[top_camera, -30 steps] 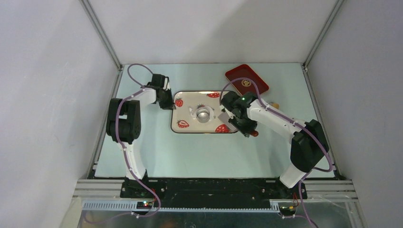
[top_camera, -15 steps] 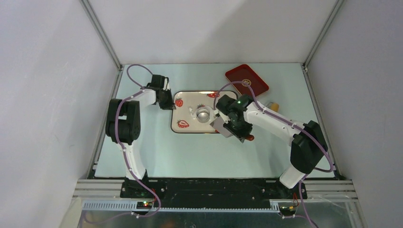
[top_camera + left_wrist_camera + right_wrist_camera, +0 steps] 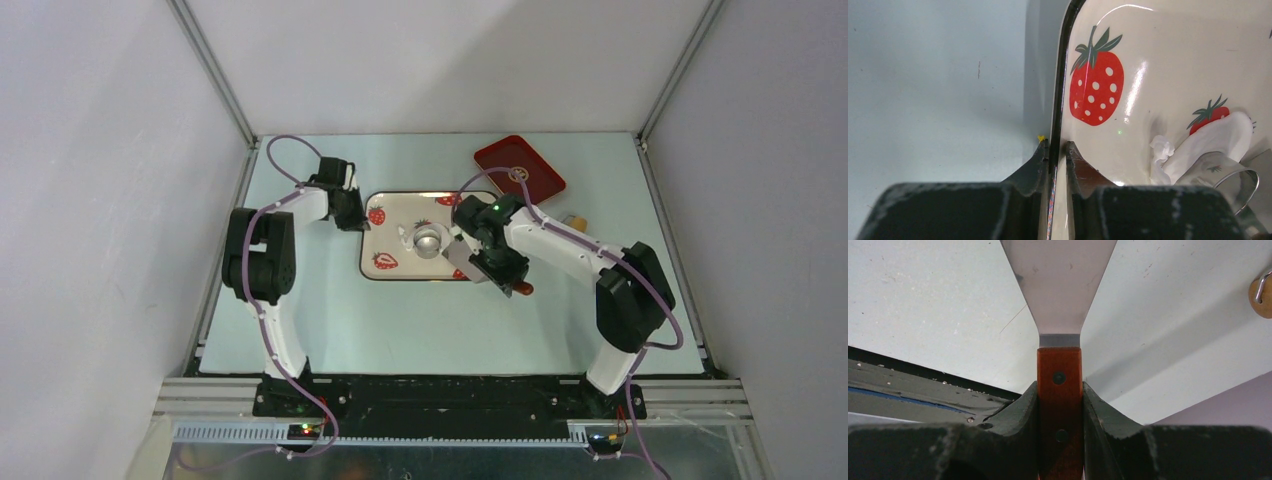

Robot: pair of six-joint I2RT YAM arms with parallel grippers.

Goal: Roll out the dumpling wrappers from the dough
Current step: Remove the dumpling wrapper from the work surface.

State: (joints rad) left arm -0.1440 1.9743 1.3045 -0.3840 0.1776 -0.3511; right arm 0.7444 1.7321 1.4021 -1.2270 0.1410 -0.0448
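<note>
Dough (image 3: 1220, 134) could tear if the right pincer (image 3: 1059, 386), clamped on the scraper (image 3: 1060, 285), digs in while the left pincer (image 3: 1055, 145) pinches the tray (image 3: 1158, 60) rim.

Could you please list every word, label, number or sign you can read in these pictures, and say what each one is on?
No text is legible.
Red tray: a round gold emblem, too small to read.
Strawberry tray: printed strawberries only, no lettering.
</note>
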